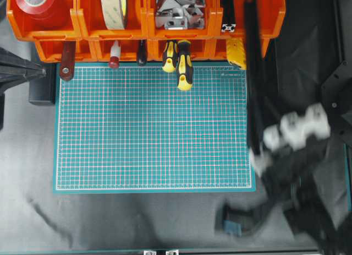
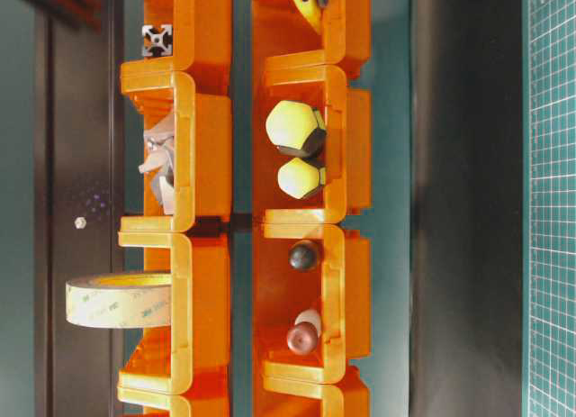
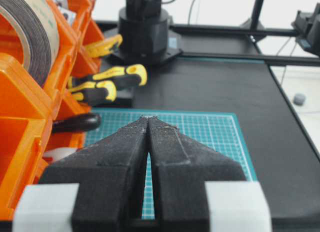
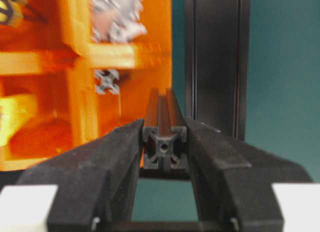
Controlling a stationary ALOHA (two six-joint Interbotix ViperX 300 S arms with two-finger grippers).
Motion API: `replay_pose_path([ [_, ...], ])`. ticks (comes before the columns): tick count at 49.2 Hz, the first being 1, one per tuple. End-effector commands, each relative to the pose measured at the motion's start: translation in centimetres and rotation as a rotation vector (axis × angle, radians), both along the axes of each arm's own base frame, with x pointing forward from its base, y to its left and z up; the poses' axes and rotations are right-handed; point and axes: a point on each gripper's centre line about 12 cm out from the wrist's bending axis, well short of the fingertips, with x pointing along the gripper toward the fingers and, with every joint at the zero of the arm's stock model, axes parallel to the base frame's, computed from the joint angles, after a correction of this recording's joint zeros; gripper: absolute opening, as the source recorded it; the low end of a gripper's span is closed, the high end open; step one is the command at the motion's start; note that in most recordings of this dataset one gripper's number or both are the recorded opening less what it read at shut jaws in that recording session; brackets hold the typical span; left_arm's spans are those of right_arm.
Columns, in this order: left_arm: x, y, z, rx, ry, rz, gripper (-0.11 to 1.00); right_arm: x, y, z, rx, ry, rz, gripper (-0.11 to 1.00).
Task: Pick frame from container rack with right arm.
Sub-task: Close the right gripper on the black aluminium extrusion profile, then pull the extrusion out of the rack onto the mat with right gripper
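from my seat i see the right gripper (image 4: 164, 142) clamped on the frame (image 4: 163, 127), its two fingers (image 4: 112, 157) pressing the square slotted end from both sides. overhead, the frame (image 1: 253, 73) runs along the right edge of the green mat (image 1: 154, 128), its far end over the container rack (image 1: 143, 23), blurred. another bar end (image 1: 229, 28) sits in the rack's right upper bin. the left gripper (image 3: 148, 123) hangs over the mat's edge beside the rack, jaws pressed together on nothing.
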Motion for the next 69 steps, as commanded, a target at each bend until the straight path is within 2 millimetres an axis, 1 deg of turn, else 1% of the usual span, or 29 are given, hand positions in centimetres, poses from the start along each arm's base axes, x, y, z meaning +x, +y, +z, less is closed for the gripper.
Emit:
replay_pose_path([
  [1, 0.0, 0.1, 1.4, 0.0, -0.038, 0.003, 0.0, 0.3, 2.2, 1.6, 0.051, -0.033, 0.062, 0.26],
  [6, -0.1, 0.1, 1.6, 0.0, -0.046, 0.003, 0.0, 0.4, 4.3, 1.0, 0.07, -0.014, 0.101, 0.26],
  [9, -0.1, 0.1, 1.6, 0.0, -0.049, 0.003, 0.0, 0.3, 5.5, 0.0, 0.083, 0.016, 0.123, 0.26],
  [20, -0.3, 0.1, 2.0, 0.0, -0.061, 0.004, 0.0, -0.2, 9.1, -5.8, 0.199, 0.226, 0.22, 0.26],
  [22, -0.4, 0.1, 2.0, 0.0, -0.066, 0.006, 0.0, -0.3, 9.5, -7.0, 0.221, 0.26, 0.24, 0.26],
  [24, -0.5, 0.1, 2.1, 0.0, -0.069, 0.006, 0.0, -0.3, 9.8, -7.8, 0.236, 0.28, 0.257, 0.26],
  [32, -0.6, 0.1, 2.2, 0.0, -0.069, 0.008, 0.0, -0.3, 10.1, -10.6, 0.272, 0.339, 0.325, 0.26],
  [41, -0.7, 0.1, 2.4, -0.003, -0.078, 0.008, 0.0, -0.6, 9.4, -13.7, 0.322, 0.416, 0.377, 0.26],
  [45, -0.8, 0.2, 2.5, -0.006, -0.081, 0.009, 0.0, -0.2, 8.7, -14.9, 0.339, 0.434, 0.396, 0.26],
  [48, -0.8, 0.1, 2.6, -0.007, -0.083, 0.008, 0.0, 0.5, 7.9, -15.5, 0.355, 0.44, 0.402, 0.26],
  [52, -0.8, 0.1, 2.5, -0.007, -0.083, 0.008, 0.0, 1.9, 6.5, -15.8, 0.377, 0.43, 0.397, 0.26],
  [60, -0.8, 0.1, 2.6, -0.007, -0.086, 0.008, 0.0, 4.7, 3.2, -15.3, 0.373, 0.382, 0.338, 0.26],
  [65, -0.8, 0.1, 2.6, -0.007, -0.086, 0.008, 0.0, 6.1, 1.1, -15.2, 0.377, 0.363, 0.288, 0.26],
  [69, -0.8, 0.1, 2.6, -0.007, -0.084, 0.008, 0.0, 7.0, -0.3, -15.3, 0.388, 0.356, 0.26, 0.26],
])
